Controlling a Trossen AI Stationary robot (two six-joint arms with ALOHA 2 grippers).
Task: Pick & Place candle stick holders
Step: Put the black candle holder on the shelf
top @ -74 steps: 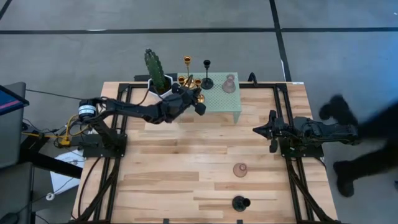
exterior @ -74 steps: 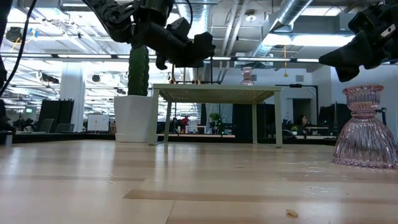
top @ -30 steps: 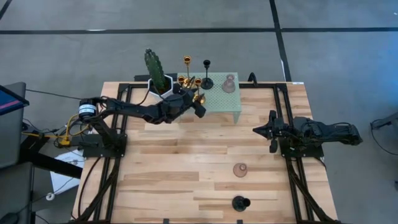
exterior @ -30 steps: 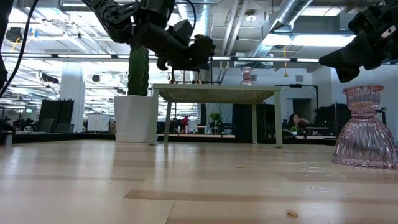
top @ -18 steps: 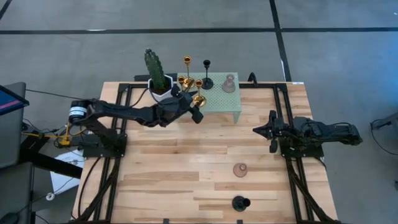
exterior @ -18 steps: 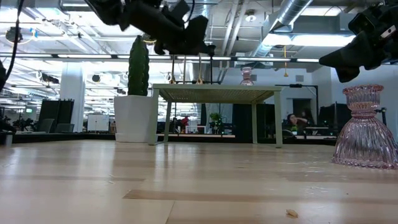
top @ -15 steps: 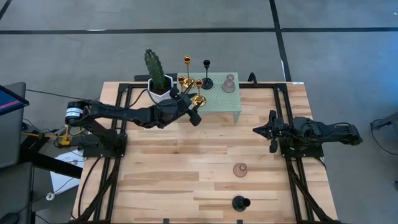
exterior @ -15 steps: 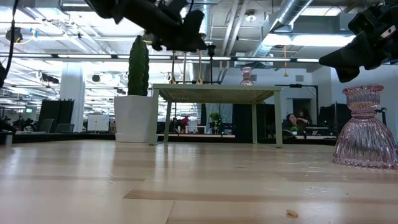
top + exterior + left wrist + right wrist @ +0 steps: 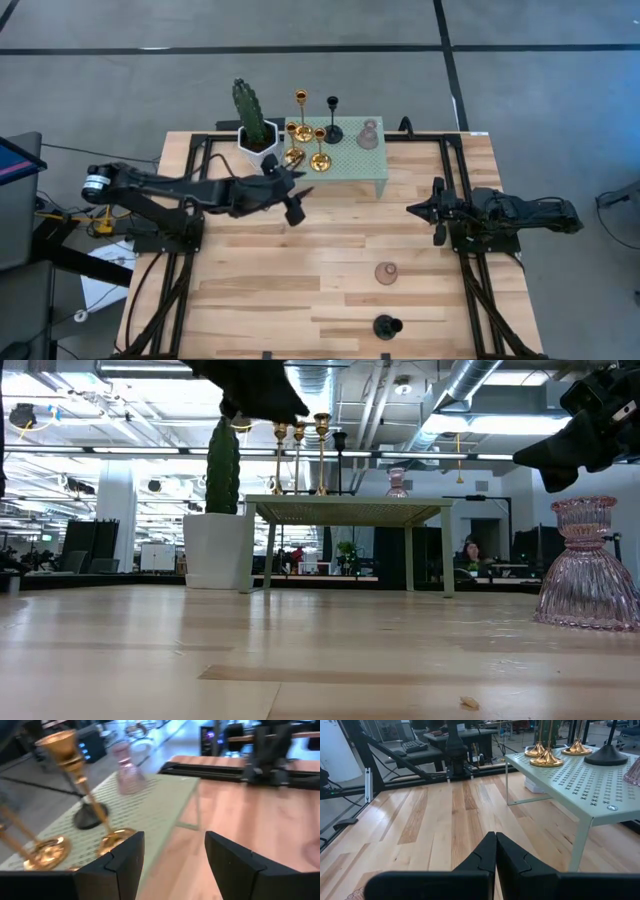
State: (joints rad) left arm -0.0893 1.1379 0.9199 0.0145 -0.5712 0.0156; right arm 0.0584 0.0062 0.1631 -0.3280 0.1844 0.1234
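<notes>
Since the earlier frames I have drawn the left pincer (image 9: pixel 293 207) back off the green stand (image 9: pixel 372 165) toward my own side of the desk (image 9: pixel 300 290); it was over the stand's near-left corner beside the gold holders and now hangs above bare wood, clear of the stand. It is released, fingers (image 9: pixel 127 860) spread, holding nothing.

Findings on the task items:
- Three gold holders (image 9: pixel 319 158) stand on the stand, just beyond and slightly right of the left pincer. The left wrist view shows the nearest one (image 9: pixel 75 775) upright past the fingers.
- One black holder (image 9: pixel 333 130) and one pink glass holder (image 9: pixel 368 135) also stand on the stand, farther beyond the left pincer.
- A second pink glass holder (image 9: pixel 386 272) and a second black holder (image 9: pixel 386 326) remain on the desk, well apart from the left pincer, nearer the right one.
- The cactus (image 9: pixel 248 112) is not part of the job.

The right pincer (image 9: pixel 438 212) waits clenched and empty at the right side of the desk.

My judgement: a placement is complete and this is the retreat. The next move calls for swinging to one of the two holders left on the desk, coming down over the stem with fingers apart.
</notes>
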